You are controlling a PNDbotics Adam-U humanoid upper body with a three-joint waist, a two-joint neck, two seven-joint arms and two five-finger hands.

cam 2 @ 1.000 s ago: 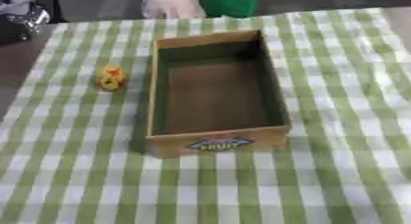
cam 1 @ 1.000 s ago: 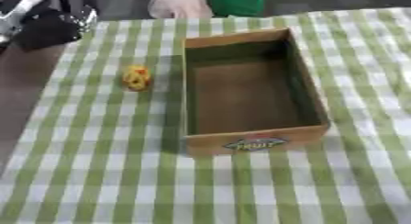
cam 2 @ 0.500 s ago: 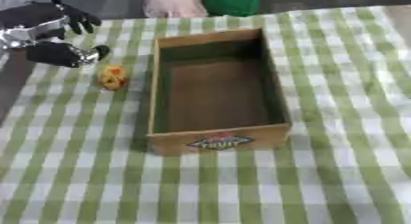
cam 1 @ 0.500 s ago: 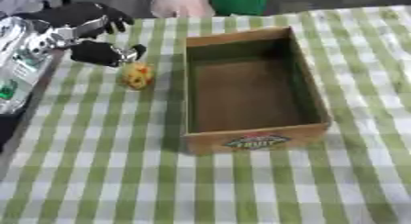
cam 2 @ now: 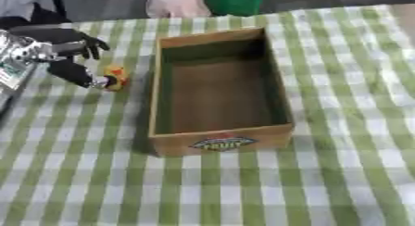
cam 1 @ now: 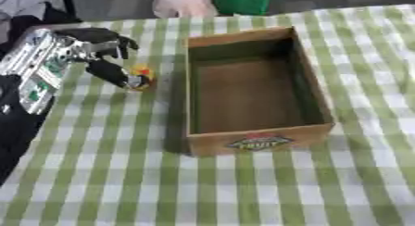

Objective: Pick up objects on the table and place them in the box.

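Left eye view: a table covered with a green-and-white checked cloth [cam 1: 105, 174] is seen from above, and a cardboard box [cam 1: 253, 88] stands on it near the middle. The box is open at the top, its inside is brown and green, and a printed fruit label [cam 1: 258, 142] is carried on the near wall. Nothing is seen lying inside the box.

A small yellow object [cam 1: 142, 77] with a spot of red or orange on it lies on the cloth just left of the box, near the box's far left corner. Its exact kind cannot be made out.

The robot's left hand [cam 1: 96, 47] is brought in from the left edge, its silver forearm angled across the corner of the table. The black fingers [cam 1: 113, 36] are held above and beyond the yellow object, curved partly downward, while the thumb [cam 1: 110, 72] is stretched toward the object, its tip at or against the object's left side. Contact between the fingers and the object is not shown; the hand is spread around the object and nothing is clasped in it.

The right hand is seen in neither view.

At the far edge of the table, beyond the box, a green container [cam 1: 241, 0] stands, and a pale pink shape [cam 1: 182, 3] is seen beside it on its left.
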